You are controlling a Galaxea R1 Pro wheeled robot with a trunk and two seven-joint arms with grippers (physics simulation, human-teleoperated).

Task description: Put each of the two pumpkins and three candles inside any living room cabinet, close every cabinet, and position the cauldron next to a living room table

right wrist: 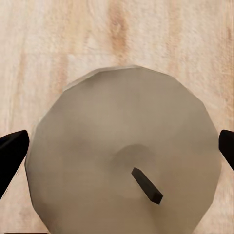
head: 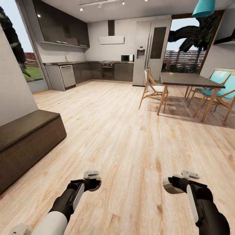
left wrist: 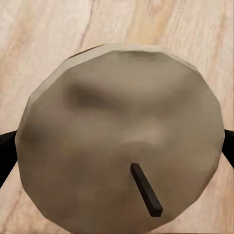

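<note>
Head view, left gripper (head: pixel 92 179) clamping 1 candle (left wrist: pixel 122 141), right gripper (head: pixel 174 183) clamping another candle (right wrist: pixel 122 156), cabinet (head: pixel 26 143) cropped.

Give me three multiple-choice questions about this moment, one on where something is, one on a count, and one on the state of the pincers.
1. Where is the dark-brown cabinet in the head view?
A. Along the wall at the left
B. Under the dining table
C. Beside the fridge

2. How many candles is the robot carrying?
A. None
B. One
C. Two

3. What state is the left pincer in?
A. Open and empty
B. Shut on a candle
C. Shut on a pumpkin

Answers:
1 A, it runs along the left wall.
2 C, the left candle and the right candle each sit between black fingers; the right pincer holds one too.
3 B, the candle sits between its fingers.
</note>
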